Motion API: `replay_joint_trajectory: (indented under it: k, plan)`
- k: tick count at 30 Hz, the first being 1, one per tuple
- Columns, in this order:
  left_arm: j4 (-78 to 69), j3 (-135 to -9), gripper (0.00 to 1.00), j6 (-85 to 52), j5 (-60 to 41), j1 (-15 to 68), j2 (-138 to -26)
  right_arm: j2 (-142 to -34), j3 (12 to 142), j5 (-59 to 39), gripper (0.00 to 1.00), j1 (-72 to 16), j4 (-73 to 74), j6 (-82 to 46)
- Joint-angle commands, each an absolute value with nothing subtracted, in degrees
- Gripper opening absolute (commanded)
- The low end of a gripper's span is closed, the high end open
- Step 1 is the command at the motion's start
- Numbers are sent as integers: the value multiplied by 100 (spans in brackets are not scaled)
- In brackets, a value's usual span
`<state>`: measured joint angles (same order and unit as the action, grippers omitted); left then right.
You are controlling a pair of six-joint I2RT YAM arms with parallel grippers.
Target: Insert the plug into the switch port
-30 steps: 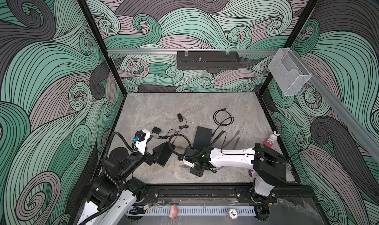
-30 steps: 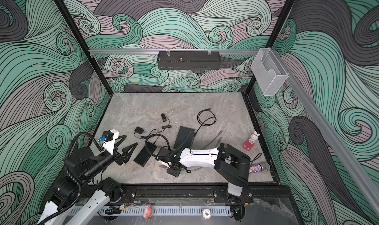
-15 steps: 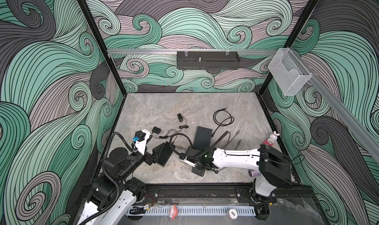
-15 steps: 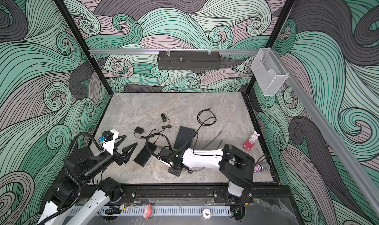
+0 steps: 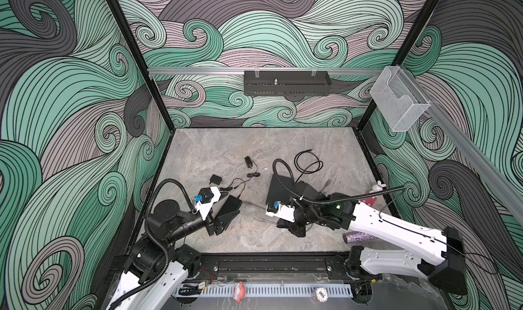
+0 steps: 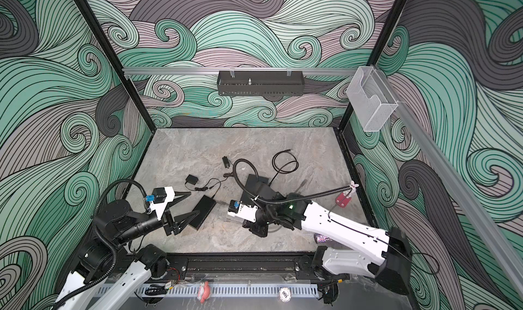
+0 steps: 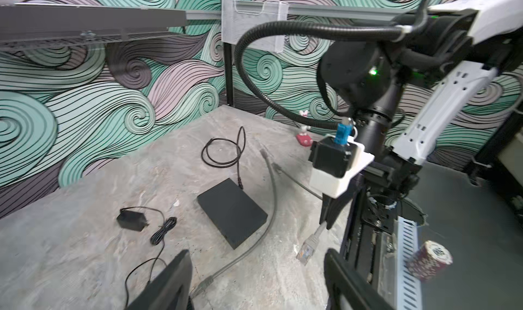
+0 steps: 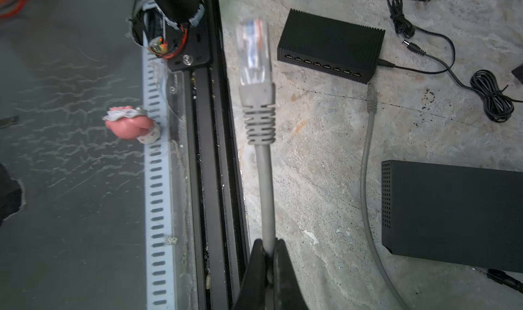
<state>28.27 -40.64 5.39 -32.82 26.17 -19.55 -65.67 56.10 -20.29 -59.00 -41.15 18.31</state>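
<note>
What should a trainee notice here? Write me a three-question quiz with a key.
1. True or false: the right jaws are shut on the grey cable.
2. Relative to the switch, the plug is: A) seated in a port; B) outside it, on the held cable's end; C) in the left jaws.
3. Fill in: the left jaws stand ____.
Key: 1 true; 2 B; 3 open.

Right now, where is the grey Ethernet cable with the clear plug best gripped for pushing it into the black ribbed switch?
On the ribbed grey boot just behind the clear plug, pinched across its sides from behind. The boot looks stiff; the grey Ethernet cable bends. The right gripper is shut on bare cable well back, so the plug may sway at the black ribbed switch.
</note>
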Motion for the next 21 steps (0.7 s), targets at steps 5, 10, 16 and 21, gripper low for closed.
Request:
replay_joint_trajectory:
  k: [5, 10, 16, 21]
  plan:
    - [2517, -4156, 74, 828, -4807, 2646, -2251, -6366, 5829, -3532, 0, -5620, -4712, 2217]
    - [2529, -4146, 73, 888, -5135, 2646, -2384, -6319, 5861, -3955, 0, -5472, -4721, 2246]
    - [2362, -4033, 65, 640, -5174, 2646, -2518, -6337, 5910, -3801, 0, -5440, -4650, 2141]
    - [2192, -3860, 62, 539, -5248, 2659, -2653, -6367, 5947, -3602, 0, -5440, -4466, 2022]
